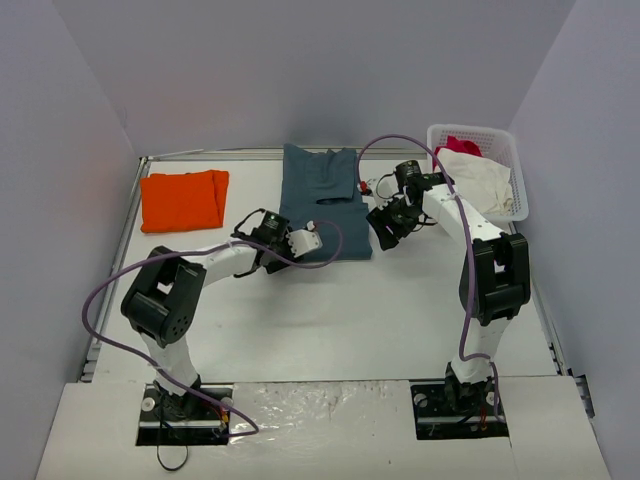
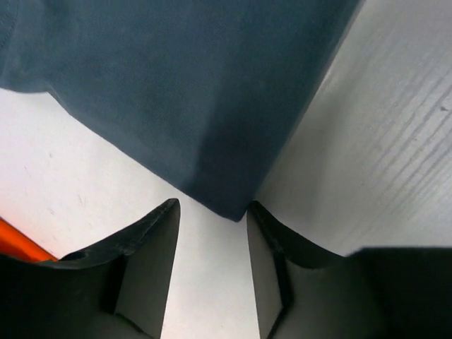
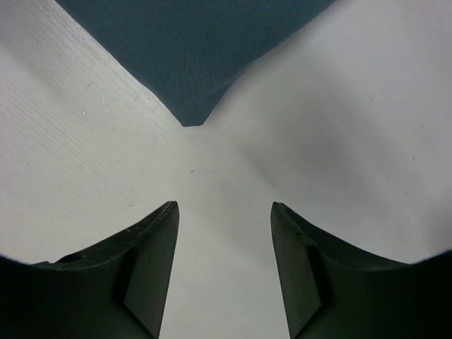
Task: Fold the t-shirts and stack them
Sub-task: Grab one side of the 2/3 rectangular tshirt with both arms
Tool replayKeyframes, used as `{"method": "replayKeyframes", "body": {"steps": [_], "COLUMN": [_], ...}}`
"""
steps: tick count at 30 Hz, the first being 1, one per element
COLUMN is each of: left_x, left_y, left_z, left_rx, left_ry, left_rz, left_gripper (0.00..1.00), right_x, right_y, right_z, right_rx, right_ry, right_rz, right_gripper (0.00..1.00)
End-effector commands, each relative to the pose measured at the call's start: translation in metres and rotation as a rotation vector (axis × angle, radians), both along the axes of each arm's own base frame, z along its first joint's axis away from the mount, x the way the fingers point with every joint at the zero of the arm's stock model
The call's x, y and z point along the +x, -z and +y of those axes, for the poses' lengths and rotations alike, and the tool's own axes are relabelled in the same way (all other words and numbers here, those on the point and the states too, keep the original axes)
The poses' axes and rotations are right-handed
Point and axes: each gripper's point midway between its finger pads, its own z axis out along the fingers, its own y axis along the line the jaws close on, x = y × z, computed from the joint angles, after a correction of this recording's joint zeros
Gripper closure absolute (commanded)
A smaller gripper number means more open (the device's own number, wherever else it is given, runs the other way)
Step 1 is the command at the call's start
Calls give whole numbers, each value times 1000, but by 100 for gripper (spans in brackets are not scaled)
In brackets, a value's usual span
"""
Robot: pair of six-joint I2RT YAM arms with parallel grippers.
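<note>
Left wrist: my left gripper (image 2: pixel 212 205) spread, corner of dark slate-blue cloth t-shirt (image 2: pixel 191 92) between fingertips; right gripper (image 3: pixel 224 206) spread, corner just ahead.

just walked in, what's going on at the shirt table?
Both arms are working the slate-blue t-shirt, which lies flat mid-table. The left claw is open with one near corner of the shirt right between its fingertips, not yet pinched. The right claw is open too, aimed at the other near corner but short of it. The orange t-shirt sits folded at the far left. A white basket of other garments is at far right.
</note>
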Motion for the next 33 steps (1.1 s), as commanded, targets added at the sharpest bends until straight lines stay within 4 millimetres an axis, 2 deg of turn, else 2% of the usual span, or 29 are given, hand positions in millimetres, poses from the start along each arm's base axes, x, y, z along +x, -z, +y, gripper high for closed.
{"method": "replayKeyframes", "body": {"steps": [1, 2, 5, 7, 8, 9, 11, 14, 21, 23, 25, 26, 29, 30, 33], "left_x": [5, 6, 6, 7, 6, 6, 2, -7, -25, -28, -34, -32, -34, -36, -39], "left_y": [1, 2, 3, 4, 5, 5, 7, 6, -13, -18, -20, -21, -19, -16, -11], "left_z": [-1, -1, -1, -2, -2, -2, -3, -9, -19, -19, -19, -18, -14, -13, -10], "left_rx": [16, 21, 26, 28, 32, 32, 26, 0, -124, -148, -169, -173, -172, -167, -161], "left_ry": [-22, -27, -24, -23, -23, -22, -15, 15, 67, 67, 67, 66, 56, 56, 47], "left_rz": [9, 16, 25, 31, 38, 41, 66, 124, 275, 312, 356, 361, 388, 397, 422], "left_gripper": [60, 65, 67, 74, 78, 88, 96, 98, 98, 98, 98, 98, 98, 98, 98], "right_x": [-6, -7, -7, -7, -8, -8, -9, -12, -28, -35, -45, -50, -58, -65, -60], "right_y": [-2, -1, -2, -2, -2, -2, -3, -7, -25, -38, -41, -52, -50, -39, -32], "right_z": [-5, -4, -5, -6, -6, -7, -7, -7, 0, 10, 17, 23, 28, 26, 31], "right_rx": [-18, -17, -18, -21, -23, -26, -26, -21, 45, 112, 162, 202, 221, 210, 156], "right_ry": [-6, -7, -8, -7, -8, -8, -9, -12, -59, -108, -157, -213, -296, -313, -357], "right_rz": [14, 14, 12, 11, 11, 9, 7, 1, -34, -66, -86, -132, -199, -194, -275], "right_gripper": [49, 49, 49, 49, 49, 49, 49, 49, 49, 49, 49, 49, 49, 49, 49]}}
